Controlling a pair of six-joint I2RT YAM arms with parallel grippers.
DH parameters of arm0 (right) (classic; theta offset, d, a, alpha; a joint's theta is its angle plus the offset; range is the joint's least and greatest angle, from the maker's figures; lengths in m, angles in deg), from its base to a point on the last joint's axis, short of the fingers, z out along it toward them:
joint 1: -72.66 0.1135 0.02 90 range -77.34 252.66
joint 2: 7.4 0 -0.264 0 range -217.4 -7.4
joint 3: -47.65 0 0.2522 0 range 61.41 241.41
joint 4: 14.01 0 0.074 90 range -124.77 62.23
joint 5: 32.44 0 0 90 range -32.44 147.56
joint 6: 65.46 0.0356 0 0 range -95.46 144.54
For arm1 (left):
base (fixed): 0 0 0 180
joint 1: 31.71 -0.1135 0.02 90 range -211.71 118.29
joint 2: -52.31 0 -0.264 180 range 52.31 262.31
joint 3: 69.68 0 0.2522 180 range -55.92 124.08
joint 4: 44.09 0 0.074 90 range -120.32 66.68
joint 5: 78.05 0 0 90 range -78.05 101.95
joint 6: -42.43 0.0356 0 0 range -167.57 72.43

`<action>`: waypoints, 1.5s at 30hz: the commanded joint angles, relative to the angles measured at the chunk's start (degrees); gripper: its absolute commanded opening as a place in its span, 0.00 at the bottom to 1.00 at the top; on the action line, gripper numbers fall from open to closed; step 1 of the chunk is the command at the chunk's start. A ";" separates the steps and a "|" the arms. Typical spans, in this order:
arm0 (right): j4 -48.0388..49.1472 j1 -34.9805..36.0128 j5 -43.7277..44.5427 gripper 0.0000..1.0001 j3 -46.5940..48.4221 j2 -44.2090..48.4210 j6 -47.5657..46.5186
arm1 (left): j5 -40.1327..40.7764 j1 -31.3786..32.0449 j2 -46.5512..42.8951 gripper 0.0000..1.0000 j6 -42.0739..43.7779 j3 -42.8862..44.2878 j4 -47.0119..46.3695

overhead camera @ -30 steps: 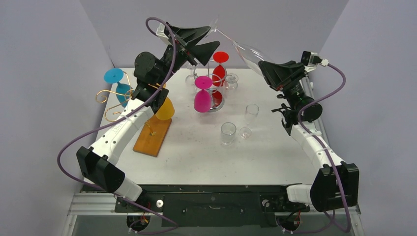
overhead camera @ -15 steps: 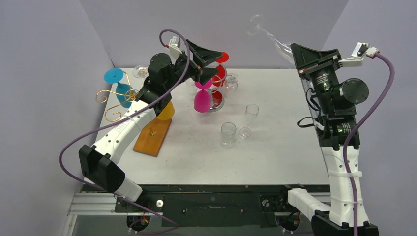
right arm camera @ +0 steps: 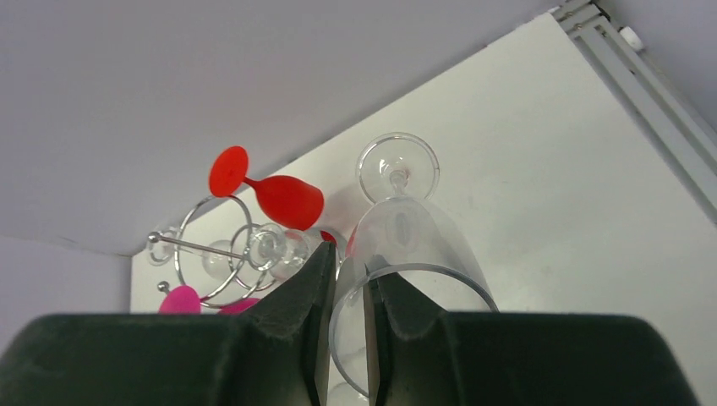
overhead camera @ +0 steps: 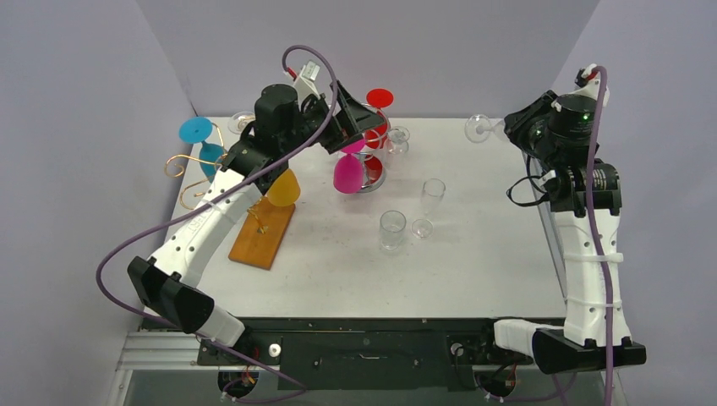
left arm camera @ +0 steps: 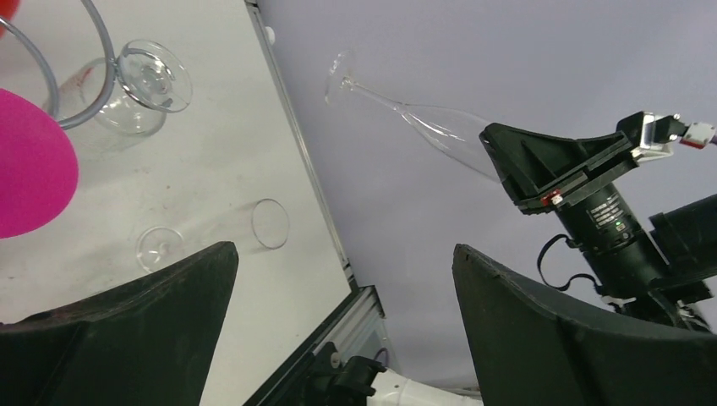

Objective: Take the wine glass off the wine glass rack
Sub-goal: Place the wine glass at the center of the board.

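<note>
The clear wine glass (right arm camera: 406, 224) is off the wire wine glass rack (overhead camera: 369, 167) and hangs over the table's back right corner, its foot (overhead camera: 478, 127) pointing left. My right gripper (right arm camera: 347, 262) is shut on its rim, one finger inside the bowl and one outside. From above, the right gripper (overhead camera: 517, 128) is mostly hidden under its wrist. The left wrist view shows the same glass (left arm camera: 423, 127) tilted in the air. My left gripper (overhead camera: 359, 131) hovers over the rack, wide open and empty (left arm camera: 342, 249). A pink glass (overhead camera: 347, 172) and a red glass (overhead camera: 378, 118) hang on the rack.
A clear tumbler (overhead camera: 392, 228) and a flute (overhead camera: 433, 193) stand mid-table. A gold wire rack on a wooden board (overhead camera: 262, 233) holds a blue glass (overhead camera: 196, 131) and an orange glass (overhead camera: 285, 188). Walls close in on both sides.
My left gripper let go of the clear glass's foot, opened wide and dropped toward the rack. My right arm swung the glass to the back right corner and lowered it.
</note>
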 commanded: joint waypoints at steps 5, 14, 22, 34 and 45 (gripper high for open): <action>-12.15 -0.26 3.34 0.00 5.20 -4.94 -6.21 | 5.61 1.85 -4.85 0.96 17.12 4.55 14.10; -15.71 2.62 6.08 0.00 -0.69 -8.70 -8.83 | 9.20 2.94 -11.80 0.96 23.94 -4.59 16.43; -20.07 7.61 7.96 0.00 -0.69 -13.11 -9.37 | 10.07 2.94 -14.75 0.96 26.14 -9.24 15.91; -15.44 8.06 4.38 0.00 -3.46 -20.11 -8.81 | 9.72 2.90 -15.95 0.96 27.41 -10.23 15.59; -12.83 7.45 2.98 0.00 -6.42 -22.57 -9.06 | 9.25 2.86 -15.64 0.96 27.13 -10.51 15.23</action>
